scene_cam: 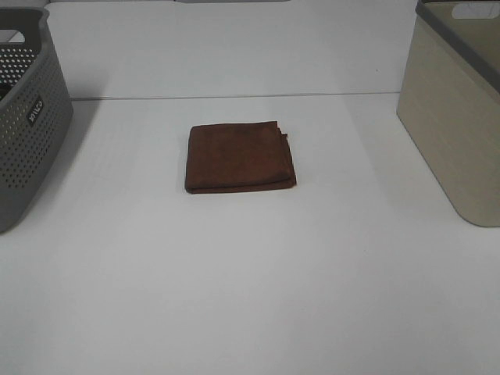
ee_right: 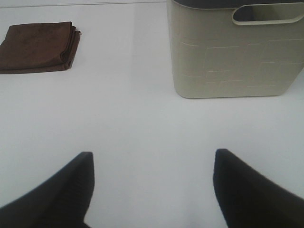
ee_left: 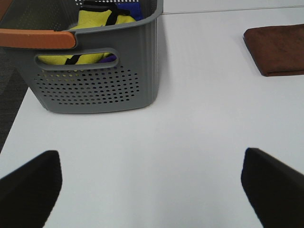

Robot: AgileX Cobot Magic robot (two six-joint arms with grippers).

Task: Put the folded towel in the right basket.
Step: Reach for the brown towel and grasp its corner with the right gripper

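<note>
A folded brown towel [scene_cam: 239, 157] lies flat on the white table, near its middle. It also shows in the left wrist view [ee_left: 278, 48] and in the right wrist view [ee_right: 38, 46]. The beige right basket [scene_cam: 457, 117] stands at the table's right edge and fills part of the right wrist view [ee_right: 235, 52]. My left gripper [ee_left: 152, 185] is open and empty over bare table. My right gripper [ee_right: 152, 183] is open and empty, short of the beige basket. Neither gripper shows in the exterior high view.
A grey perforated basket [scene_cam: 23, 117] stands at the left edge. In the left wrist view this basket [ee_left: 95, 71] holds yellow and blue cloth [ee_left: 102, 21] and has an orange strip on its rim. The white table [scene_cam: 250, 297] spreads between the baskets.
</note>
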